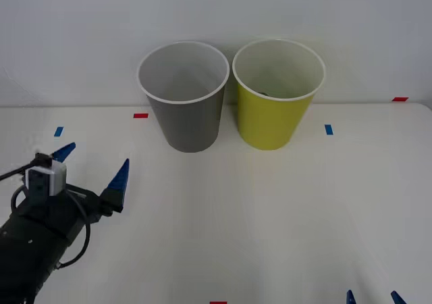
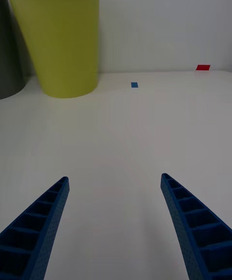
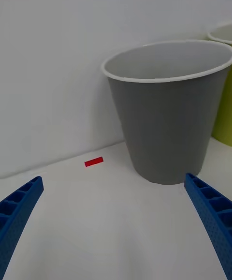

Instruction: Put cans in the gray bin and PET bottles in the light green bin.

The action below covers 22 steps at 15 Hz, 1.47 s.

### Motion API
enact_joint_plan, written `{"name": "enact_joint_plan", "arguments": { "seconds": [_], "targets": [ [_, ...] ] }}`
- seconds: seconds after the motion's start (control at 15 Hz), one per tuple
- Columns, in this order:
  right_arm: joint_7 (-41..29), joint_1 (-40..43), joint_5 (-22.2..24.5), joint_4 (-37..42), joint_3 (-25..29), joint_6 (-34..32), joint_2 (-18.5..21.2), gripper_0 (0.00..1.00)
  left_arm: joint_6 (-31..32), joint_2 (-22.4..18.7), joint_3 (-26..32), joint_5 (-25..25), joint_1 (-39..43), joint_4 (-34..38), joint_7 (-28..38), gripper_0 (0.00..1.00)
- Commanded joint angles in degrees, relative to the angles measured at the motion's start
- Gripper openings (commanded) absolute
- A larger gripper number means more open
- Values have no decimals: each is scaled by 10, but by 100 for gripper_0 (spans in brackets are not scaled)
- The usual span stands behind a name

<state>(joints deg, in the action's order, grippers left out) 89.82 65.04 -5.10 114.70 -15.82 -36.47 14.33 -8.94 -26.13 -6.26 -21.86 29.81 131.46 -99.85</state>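
You look nearly finished: a dark shape, perhaps the bottle, sits low inside the light green bin (image 1: 275,125), beside the gray bin (image 1: 185,118), while left gripper (image 1: 94,163) and right gripper (image 1: 372,297) spread wide, holding nothing.

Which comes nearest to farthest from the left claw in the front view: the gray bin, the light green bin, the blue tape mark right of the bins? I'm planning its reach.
From the left claw, open at the table's left:
1. Gray bin, behind it, toward the centre.
2. Light green bin, right beside the gray one.
3. Blue tape mark, farther right.
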Motion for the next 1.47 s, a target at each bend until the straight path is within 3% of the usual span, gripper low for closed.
{"name": "enact_joint_plan", "arguments": {
  "seconds": [0.07, 0.33, 0.6, 1.13, 1.47],
  "targets": [
    [0, 0, 0, 0, 0, 0, 0, 65, 94, 2, -39, 30, 62, -58, 5, 100],
    [0, 0, 0, 0, 0, 0, 0, 65, 124, 3, -53, 36, 98, -53, 4, 100],
    [0, 0, 0, 0, 0, 0, 0, 65, 176, 0, -66, 91, 167, -53, 4, 100],
    [0, 0, 0, 0, 0, 0, 0, 65, 241, 2, -51, 96, 304, -53, 19, 100],
    [0, 0, 0, 0, 0, 0, 0, 65, 257, 8, -52, 110, 322, -53, 72, 100]
  ]
}}
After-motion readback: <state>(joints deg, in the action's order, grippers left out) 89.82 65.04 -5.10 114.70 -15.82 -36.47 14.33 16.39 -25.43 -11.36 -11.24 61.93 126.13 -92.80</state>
